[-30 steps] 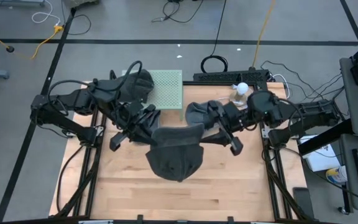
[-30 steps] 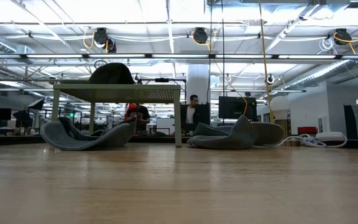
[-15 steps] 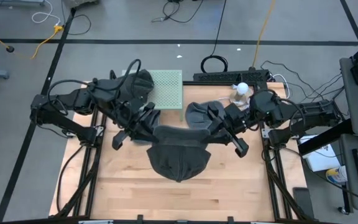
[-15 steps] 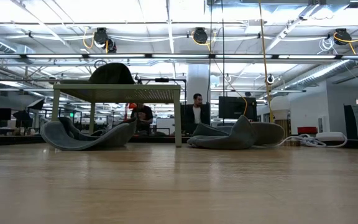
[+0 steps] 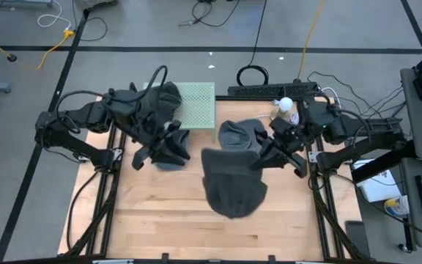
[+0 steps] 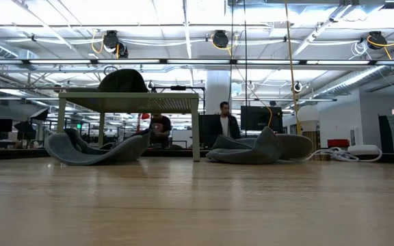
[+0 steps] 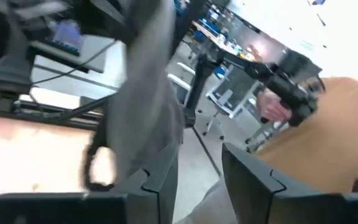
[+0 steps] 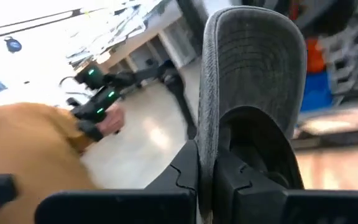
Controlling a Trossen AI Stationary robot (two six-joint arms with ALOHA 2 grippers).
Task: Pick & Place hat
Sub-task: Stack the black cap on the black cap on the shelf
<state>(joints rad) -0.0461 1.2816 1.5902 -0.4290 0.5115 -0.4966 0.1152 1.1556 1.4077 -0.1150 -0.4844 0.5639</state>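
Note:
A dark grey hat (image 5: 231, 185) hangs over the middle of the wooden table (image 5: 152, 220), and my right gripper (image 5: 262, 158) is shut on its right edge. My left gripper (image 5: 152, 155) stands open to its left, off the hat, above a second grey hat (image 5: 171, 155) lying on the table. In the left wrist view the left gripper (image 7: 197, 180) shows an open gap with nothing in it. A third hat (image 5: 163, 99) rests on the green rack (image 5: 198, 103). Another hat (image 5: 239, 133) lies beside the rack. The low view does not show the held hat. My right gripper pinches the hat's brim edge (image 8: 206, 134) between its two fingers, coming from the table's right side. The brim (image 8: 253, 62) rises past the fingers in the wrist view. The hat's body (image 5: 229, 192) reaches away toward the table's left, with nothing else holding it.
A white bottle (image 5: 285, 110) and a black power strip (image 5: 269, 90) lie at the far right. The rack stands on legs (image 6: 195, 133), with hats on the table at either side (image 6: 94, 149) (image 6: 258, 149). People stand in the room behind. Bare wood lies along the near edge.
My right gripper has shut on the hat's right edge and drawn back toward the table's right edge. My left gripper has opened and let go of the hat's left edge. The hat, held by the left gripper alone before, has shifted right and now hangs from the right gripper alone.

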